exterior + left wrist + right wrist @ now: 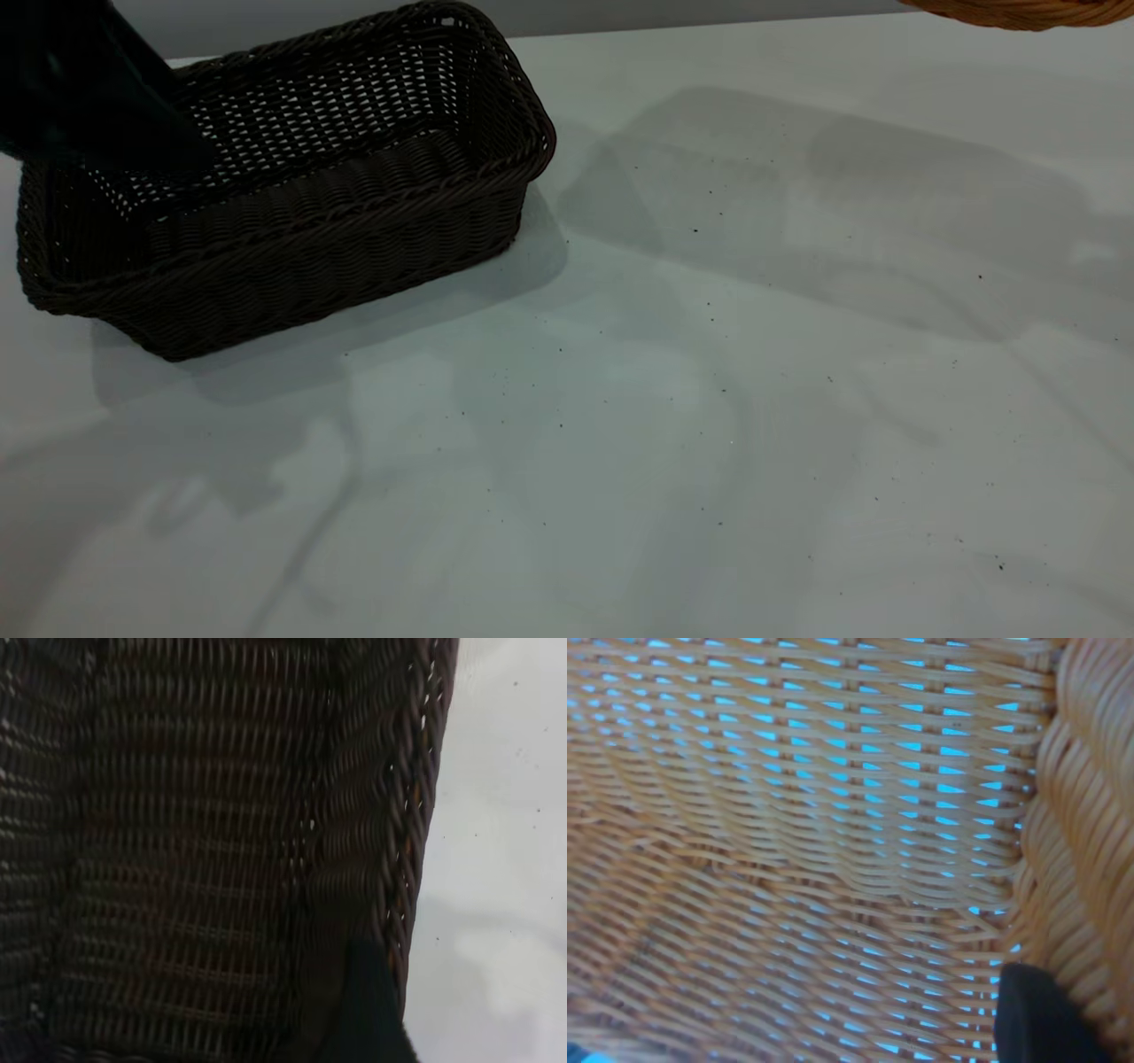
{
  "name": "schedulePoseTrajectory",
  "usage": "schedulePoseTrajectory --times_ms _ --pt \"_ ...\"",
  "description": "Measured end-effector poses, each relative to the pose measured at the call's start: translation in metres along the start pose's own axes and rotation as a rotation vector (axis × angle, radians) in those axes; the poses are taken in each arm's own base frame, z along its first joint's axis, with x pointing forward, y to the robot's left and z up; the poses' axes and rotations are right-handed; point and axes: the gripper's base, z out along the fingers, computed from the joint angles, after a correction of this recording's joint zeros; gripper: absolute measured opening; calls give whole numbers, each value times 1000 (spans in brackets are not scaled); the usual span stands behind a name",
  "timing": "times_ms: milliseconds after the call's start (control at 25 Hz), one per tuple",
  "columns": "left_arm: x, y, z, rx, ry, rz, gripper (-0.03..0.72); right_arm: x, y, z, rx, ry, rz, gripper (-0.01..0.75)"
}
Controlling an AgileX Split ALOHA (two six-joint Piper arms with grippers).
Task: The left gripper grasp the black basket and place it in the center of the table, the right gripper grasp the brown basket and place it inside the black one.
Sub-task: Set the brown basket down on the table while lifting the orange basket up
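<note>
The black basket point(292, 186) sits at the far left of the table point(673, 416), long side towards the camera. My left gripper point(124, 133) reaches down over its left rear rim. In the left wrist view the dark weave point(195, 850) fills the picture, and one black finger point(368, 1014) lies inside the wall against the braided rim, but the gripper is not shut on it. Only the brown basket's point(1019, 11) underside shows, at the top right edge, held up off the table. In the right wrist view a black finger point(1036, 1019) presses the orange-tan weave point(797, 833) beside the rim.
The pale table carries only small dark specks and soft shadows of the arms across the middle and right. Its far edge runs along the top of the exterior view, behind the black basket.
</note>
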Motion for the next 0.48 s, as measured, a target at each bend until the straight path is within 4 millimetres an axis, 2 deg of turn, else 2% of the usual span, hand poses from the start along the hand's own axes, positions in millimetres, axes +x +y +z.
schedulePoseTrajectory --times_ms 320,480 --pt "4 3 34 52 60 -9 480 -1 -1 0 6 -11 -3 100" --pt "4 7 46 17 69 -2 480 -1 -1 0 4 -12 -18 100"
